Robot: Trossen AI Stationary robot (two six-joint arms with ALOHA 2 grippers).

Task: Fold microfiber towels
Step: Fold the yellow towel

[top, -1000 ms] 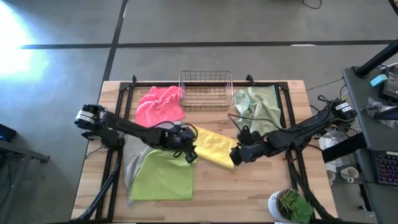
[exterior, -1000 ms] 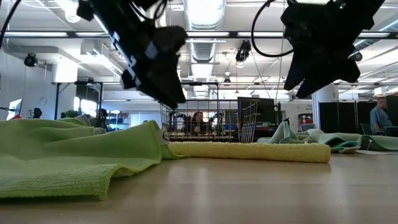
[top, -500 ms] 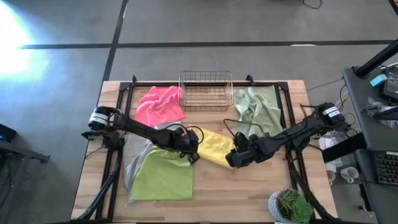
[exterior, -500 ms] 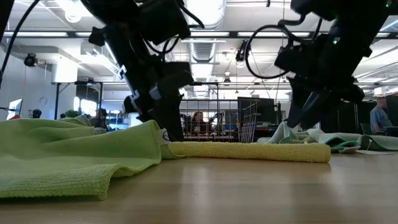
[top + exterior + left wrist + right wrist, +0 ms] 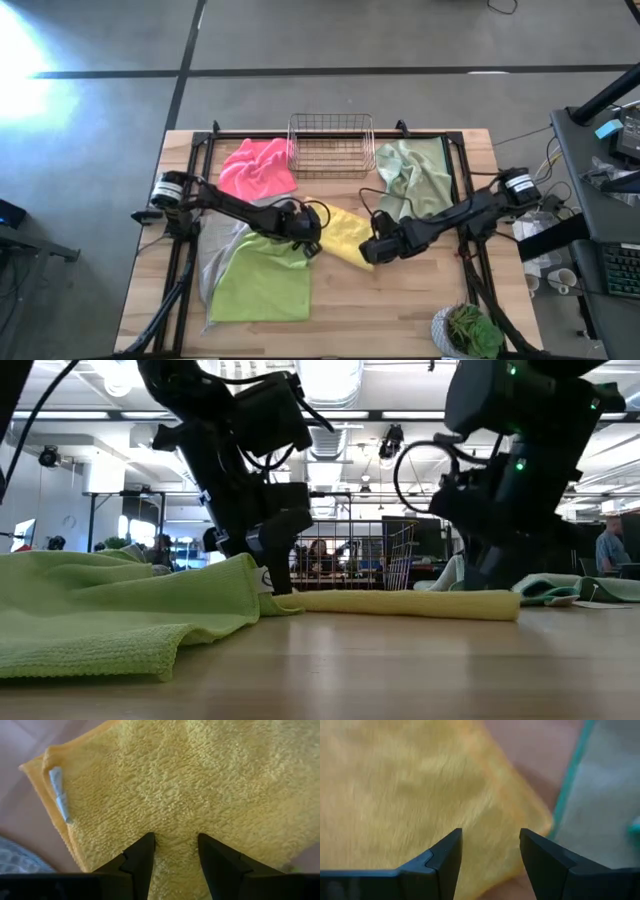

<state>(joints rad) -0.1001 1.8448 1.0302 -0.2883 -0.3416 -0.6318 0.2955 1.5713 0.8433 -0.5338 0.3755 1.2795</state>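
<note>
- The yellow microfiber towel (image 5: 340, 234) lies folded into a strip in the middle of the surface (image 5: 400, 310), between the two pincers and directly beneath both.
- The left pincer (image 5: 175, 851) is down at one end of the strip, fingers parted with the yellow pile showing between the tips; nothing is pinched yet. Just beside it is the towel's hemmed edge with a small white care tag (image 5: 59, 794).
- The right pincer (image 5: 490, 847) stands part open over the opposite end, close to the corner where bare surface shows past the hem; it holds nothing.
- The lime green towel (image 5: 262, 282) lies flat beside the left pincer, touching the yellow strip's end. The light grey towel (image 5: 216, 252) peeks out beyond it.
- The hot pink towel (image 5: 256, 168) and the pale sage green towel (image 5: 412, 176) lie crumpled farther off, either side of the copper wire basket (image 5: 331, 146).
- Handling, as a judgement: the cloth is light, limp and grippy, so it will sag and drape once lifted, not hold shape.
- Stacked layers can peel apart if only the top ply is caught.
- Best hold looks like the two end corners or hems, pinching all layers together, one pincer per end, so the strip lifts evenly for the next fold.
</note>
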